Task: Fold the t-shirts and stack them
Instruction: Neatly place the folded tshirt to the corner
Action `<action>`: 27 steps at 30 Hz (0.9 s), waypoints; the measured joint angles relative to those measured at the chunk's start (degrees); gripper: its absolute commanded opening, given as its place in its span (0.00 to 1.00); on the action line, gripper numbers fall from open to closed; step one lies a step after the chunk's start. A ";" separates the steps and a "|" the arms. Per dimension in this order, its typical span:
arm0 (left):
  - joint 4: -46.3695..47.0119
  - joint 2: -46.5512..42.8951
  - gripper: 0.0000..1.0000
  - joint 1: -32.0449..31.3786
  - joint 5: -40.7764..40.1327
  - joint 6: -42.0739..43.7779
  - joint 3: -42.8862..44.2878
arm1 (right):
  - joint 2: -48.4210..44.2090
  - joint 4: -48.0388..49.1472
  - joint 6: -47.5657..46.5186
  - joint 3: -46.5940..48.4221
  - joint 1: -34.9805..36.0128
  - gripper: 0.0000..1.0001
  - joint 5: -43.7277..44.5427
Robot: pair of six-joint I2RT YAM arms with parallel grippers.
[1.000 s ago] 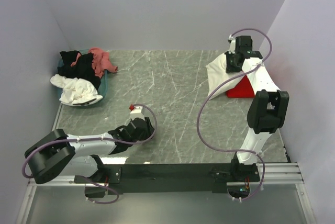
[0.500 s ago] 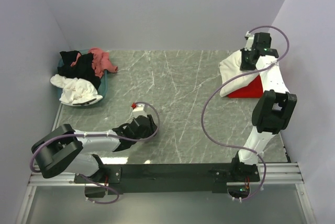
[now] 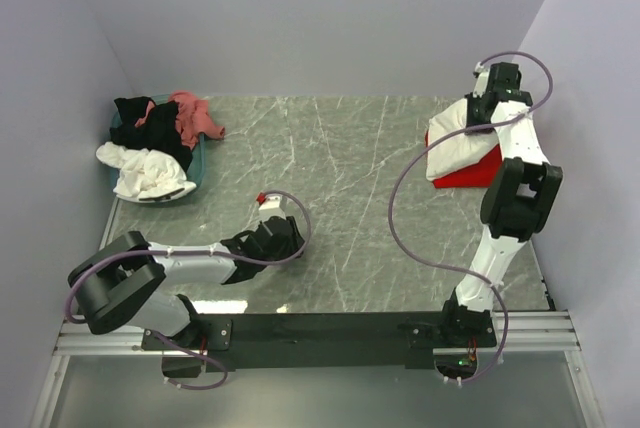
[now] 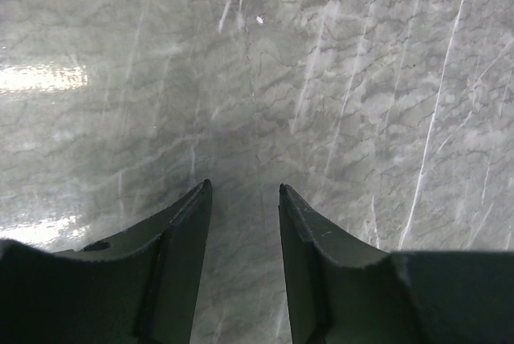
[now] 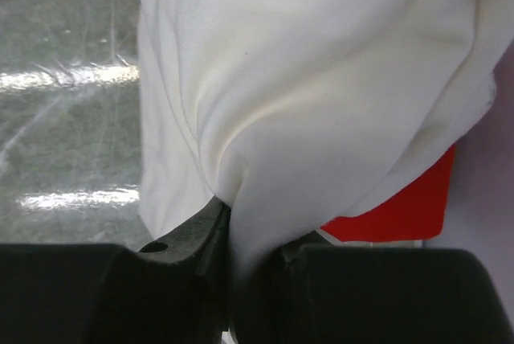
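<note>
A folded cream t-shirt point(image 3: 458, 148) lies over a red t-shirt point(image 3: 482, 170) at the far right of the marble table. My right gripper point(image 3: 488, 106) is shut on the cream shirt's far edge; in the right wrist view the cloth point(image 5: 321, 95) is pinched between the jaws point(image 5: 253, 235), with red shirt point(image 5: 405, 207) showing below. My left gripper point(image 3: 285, 236) rests low near the table's front left, open, with only bare marble between its fingers point(image 4: 241, 199).
A teal basket point(image 3: 198, 163) at the far left holds crumpled black point(image 3: 145, 128), pink point(image 3: 192, 116) and white point(image 3: 145, 173) shirts. Walls enclose the table on the left, back and right. The black mounting rail point(image 3: 330, 328) runs along the near edge.
The right arm swung right, carrying the cream shirt along over the red one. The left gripper shifted slightly right along the table.
</note>
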 measured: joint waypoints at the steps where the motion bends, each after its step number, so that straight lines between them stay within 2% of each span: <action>1: 0.02 0.28 0.46 0.00 0.13 0.00 0.22 | 1.20 0.02 0.00 0.09 0.00 0.00 0.22; 14: 0.24 0.63 0.46 -0.07 0.42 -0.09 0.44 | 5.25 -0.42 2.19 2.54 -0.28 0.00 11.56; 15: 0.24 0.46 0.46 -0.07 0.42 -0.33 0.28 | 5.25 -0.35 2.19 2.58 -0.31 0.05 12.04; 16: 0.17 0.15 0.46 -0.07 0.48 -0.44 0.09 | 5.25 -0.35 2.16 2.69 -0.31 0.21 12.50; 19: 0.02 -0.94 0.46 -0.13 0.57 -0.90 -0.81 | 5.29 -0.66 2.49 3.32 -0.31 0.45 13.55; 20: -0.07 -1.36 0.46 -0.17 0.59 -0.96 -1.11 | 5.40 -0.81 2.80 3.82 -0.31 0.48 13.92; 23: -1.14 -2.86 0.47 -0.24 0.72 -1.11 -1.79 | 5.40 -0.57 3.65 4.74 -0.33 0.65 14.53; 25: -2.75 -4.44 0.49 -0.28 0.72 -1.27 -2.27 | 5.18 -0.04 4.42 4.57 -0.37 0.83 14.78; 27: -4.83 -6.38 0.50 -0.35 0.70 -1.36 -2.80 | 4.42 0.63 5.20 3.19 -0.39 0.88 14.93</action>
